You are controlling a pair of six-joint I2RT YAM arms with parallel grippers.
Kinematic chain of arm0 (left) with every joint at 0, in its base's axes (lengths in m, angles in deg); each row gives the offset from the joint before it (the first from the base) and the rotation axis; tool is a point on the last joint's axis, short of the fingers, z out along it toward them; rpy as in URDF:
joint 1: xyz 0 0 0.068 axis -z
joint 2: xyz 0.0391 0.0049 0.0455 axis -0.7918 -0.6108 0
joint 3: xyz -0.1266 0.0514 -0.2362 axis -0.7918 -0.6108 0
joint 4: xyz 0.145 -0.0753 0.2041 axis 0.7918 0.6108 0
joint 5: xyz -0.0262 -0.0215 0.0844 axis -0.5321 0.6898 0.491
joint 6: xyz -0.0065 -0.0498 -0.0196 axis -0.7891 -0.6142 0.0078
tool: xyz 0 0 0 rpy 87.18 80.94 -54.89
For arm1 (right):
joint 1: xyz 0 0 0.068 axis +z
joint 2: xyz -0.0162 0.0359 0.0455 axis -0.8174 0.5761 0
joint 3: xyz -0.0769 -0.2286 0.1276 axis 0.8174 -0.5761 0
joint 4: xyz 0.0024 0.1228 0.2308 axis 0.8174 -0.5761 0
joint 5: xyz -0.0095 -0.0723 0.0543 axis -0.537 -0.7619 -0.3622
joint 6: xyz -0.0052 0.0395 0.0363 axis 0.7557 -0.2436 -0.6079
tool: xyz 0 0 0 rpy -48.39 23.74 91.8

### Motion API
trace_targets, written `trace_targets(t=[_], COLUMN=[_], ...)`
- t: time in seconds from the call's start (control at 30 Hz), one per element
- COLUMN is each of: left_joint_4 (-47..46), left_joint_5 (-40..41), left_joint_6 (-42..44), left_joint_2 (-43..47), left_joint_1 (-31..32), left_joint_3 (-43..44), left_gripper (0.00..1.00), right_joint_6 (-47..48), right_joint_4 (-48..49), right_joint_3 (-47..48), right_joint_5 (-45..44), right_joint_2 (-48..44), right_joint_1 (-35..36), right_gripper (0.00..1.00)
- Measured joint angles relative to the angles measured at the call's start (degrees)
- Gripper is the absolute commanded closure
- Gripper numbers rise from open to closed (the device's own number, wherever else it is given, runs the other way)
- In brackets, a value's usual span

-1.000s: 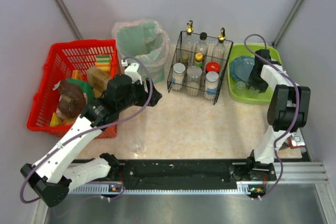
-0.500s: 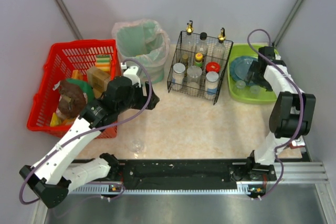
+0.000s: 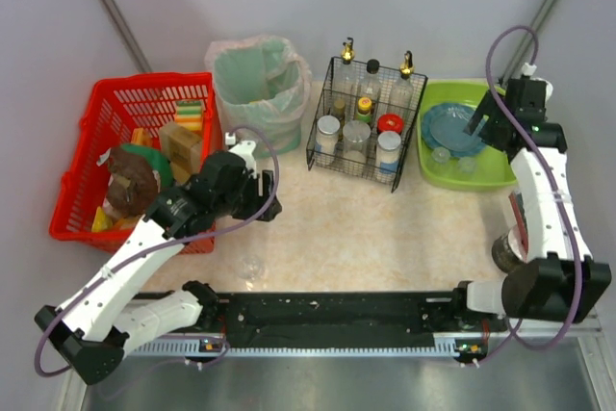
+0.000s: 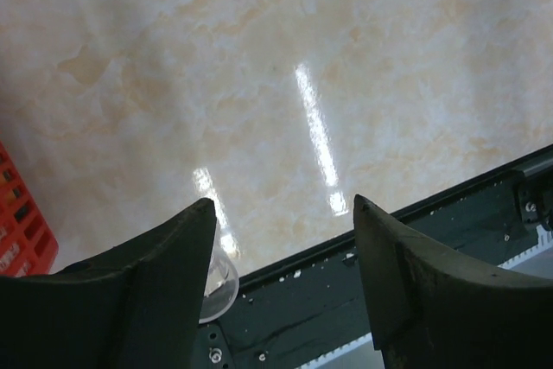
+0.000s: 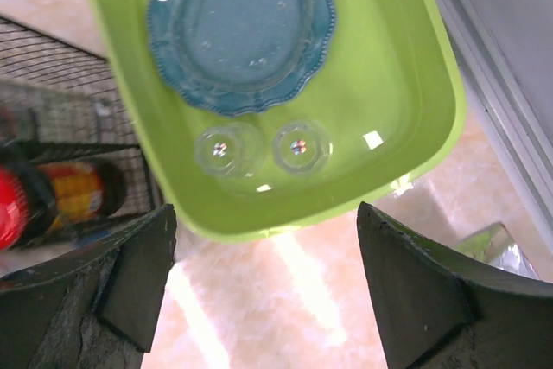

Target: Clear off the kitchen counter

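The kitchen counter is a beige marbled top. A small clear glass cup stands on it near the front rail; in the left wrist view the cup shows partly behind my left finger. My left gripper is open and empty, above the counter and a little behind the cup. My right gripper is open and empty, above the right side of the green tub. The tub holds a blue plate and two clear glasses.
A red basket with food items stands at the left. A lined bin and a wire rack of bottles and jars stand at the back. The black-and-silver rail runs along the front. A dark round object sits by the right arm's base.
My left gripper has moved nearer, toward the cup. My right arm has swung right and risen from inside the tub to above its right side.
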Motion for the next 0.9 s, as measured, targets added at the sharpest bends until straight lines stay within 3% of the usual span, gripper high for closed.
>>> trace_targets(t=[0.2,0.43,0.6,0.9], left_joint_4=[1.9,3.13,3.82,4.87], left_joint_5=[-1.18,2.14,7.8,13.57], left_joint_6=[-4.85,-15.06,-21.03,-25.18], left_joint_2=[1.95,2.45,3.37,3.41], left_joint_1=[2.32,12.94,17.4,18.86], left_joint_3=[-7.58,-18.49,-20.41,-20.76], left_gripper=[0.37,0.37,0.39,0.39], right_joint_6=[-0.63,-2.21,-3.04,-3.06], right_joint_4=[-0.46,-0.9,-0.87,-0.87], right_joint_3=[-2.12,-3.98,-5.75,-7.34], right_joint_5=[5.84,11.89,14.03,15.69], right_joint_2=[-9.44,-10.58,-10.93,-13.46], right_joint_1=[0.0,0.0,0.0,0.0], right_gripper=[0.18,0.19,0.19,0.19])
